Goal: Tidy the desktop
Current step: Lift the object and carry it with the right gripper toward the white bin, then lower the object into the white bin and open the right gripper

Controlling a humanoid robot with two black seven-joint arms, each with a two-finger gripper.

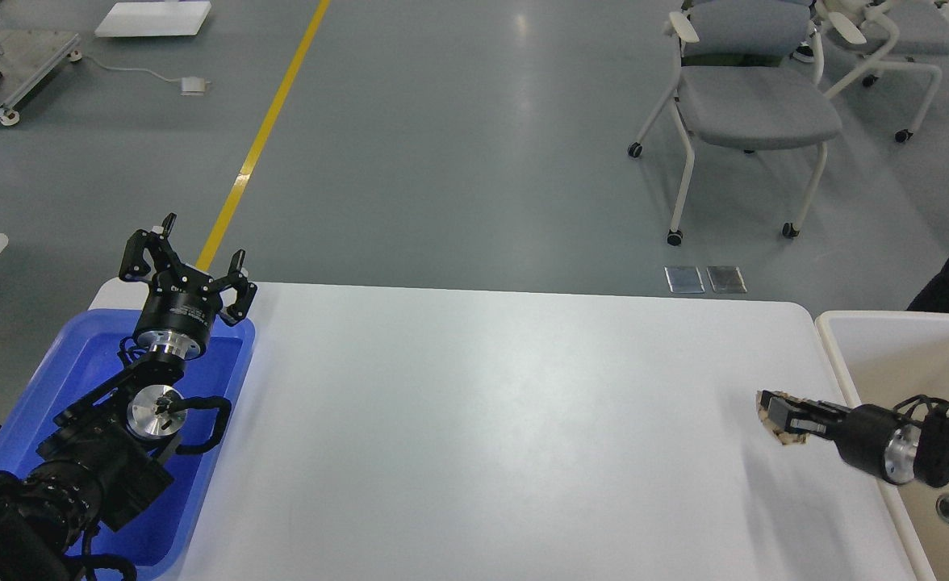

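Plastic of a glossy blue tray [55,379] sits under the left pincer [188,266], whose black fingers are spread apart. The right pincer [775,413] pinches a small tan crumpled scrap [783,438] (material unclear) above the counter's [482,420] right edge, beside the cream tub [886,347]. The smooth white counter, round-cornered, stretches bare between both; grey floor [458,145] and wheeled chairs [749,89] lie beyond.
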